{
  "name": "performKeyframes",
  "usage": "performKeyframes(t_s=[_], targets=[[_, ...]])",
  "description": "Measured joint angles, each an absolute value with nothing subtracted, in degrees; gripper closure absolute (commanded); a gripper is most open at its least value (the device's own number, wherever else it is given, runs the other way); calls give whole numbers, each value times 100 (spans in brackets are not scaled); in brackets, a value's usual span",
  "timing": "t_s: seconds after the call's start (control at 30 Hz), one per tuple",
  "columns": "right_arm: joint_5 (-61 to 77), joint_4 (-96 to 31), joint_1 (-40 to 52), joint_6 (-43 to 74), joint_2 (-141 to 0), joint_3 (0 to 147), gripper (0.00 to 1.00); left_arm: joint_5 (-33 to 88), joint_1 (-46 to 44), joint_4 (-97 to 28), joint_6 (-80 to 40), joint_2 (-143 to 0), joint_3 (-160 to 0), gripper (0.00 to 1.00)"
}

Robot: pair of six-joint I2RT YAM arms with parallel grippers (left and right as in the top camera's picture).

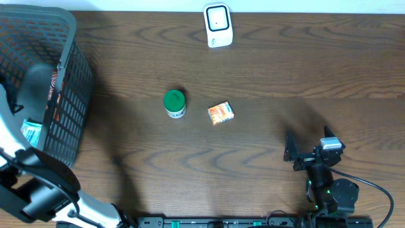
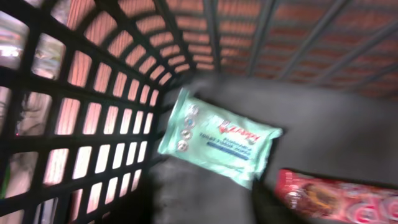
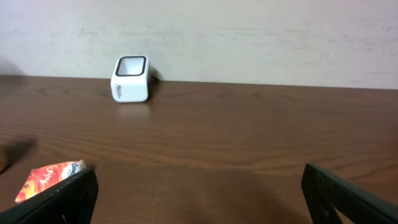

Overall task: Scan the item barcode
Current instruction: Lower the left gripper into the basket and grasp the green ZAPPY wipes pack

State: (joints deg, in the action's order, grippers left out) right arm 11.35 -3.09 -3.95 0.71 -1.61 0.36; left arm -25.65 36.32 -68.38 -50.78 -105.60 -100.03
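presently, a flat, soft mint-green packet [image 2: 214, 144] with blue and red print is seen lying on the grey floor of the black plastic lattice basket [image 1: 69, 95], which is placed at the left end of the table; a glossy red wrapper [image 2: 336, 198] lies just beside it. the white rounded-cube scanner [image 1: 218, 25], fitted with a black-framed window, is stood at the far edge of the wood-grain table [image 1: 285, 76]. the left gripper [image 1: 37, 81] is located inside the basket; it is about half open. the right gripper [image 3: 198, 177] is spread wide and nothing is held.
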Motion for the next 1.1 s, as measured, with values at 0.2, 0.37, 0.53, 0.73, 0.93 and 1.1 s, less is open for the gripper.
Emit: performKeyframes(t_s=[0.2, 0.37, 0.53, 0.73, 0.93, 1.1], targets=[[1133, -309, -395, 71, -161, 36, 1, -2561, 3632, -6851, -5098, -11137, -9924, 2], [1135, -309, -395, 71, -161, 36, 1, -2526, 3632, -6654, -5109, -11679, -9922, 2], [1133, -309, -395, 71, -161, 36, 1, -2213, 3632, -6342, -5120, -12182, -9907, 2], [1133, -309, -395, 71, -161, 36, 1, -1931, 3632, -6235, -5196, -12540, -9900, 2], [1133, -309, -395, 71, -161, 36, 1, -1920, 3632, -6213, -5315, -12567, -9900, 2], [1133, -309, -395, 71, -161, 36, 1, -2130, 3629, -6445, -5402, -12628, -9926, 2]])
